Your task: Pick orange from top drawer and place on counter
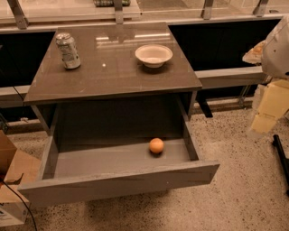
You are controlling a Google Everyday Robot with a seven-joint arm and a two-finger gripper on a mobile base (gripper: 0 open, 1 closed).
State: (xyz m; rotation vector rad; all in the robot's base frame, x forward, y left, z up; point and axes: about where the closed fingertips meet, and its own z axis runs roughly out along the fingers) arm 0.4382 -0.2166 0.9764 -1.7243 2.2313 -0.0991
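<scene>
Speckled stone floor [235, 198], dim warm light. Gripper [266, 116] hangs at the far right edge of view, pale yellow under a white arm housing, above the floor and touching nothing. It is partly cut off by the frame; it is fully open.

Left of the gripper and well apart from it: the counter [113, 76], glossy and dark, at about its height. On the counter, a white bowl [153, 55] sits on the side nearer the gripper. A dented can [67, 50] stands upright at the far left corner.

Below the counter, left of and lower than the gripper: the top drawer [117, 182], pulled fully open. The orange [156, 145] lies on the drawer floor toward the gripper's side, nearer the front, clear of the walls. The drawer's right side wall and the counter's right leg stand between gripper and orange.

Below the gripper, a black bar [282, 158] slants along the floor, possibly part of the base. Far left, beyond the drawer: a cardboard box [13, 167] with a black cable [22, 203]. Behind the counter runs a pale ledge [67, 13] with metal posts.
</scene>
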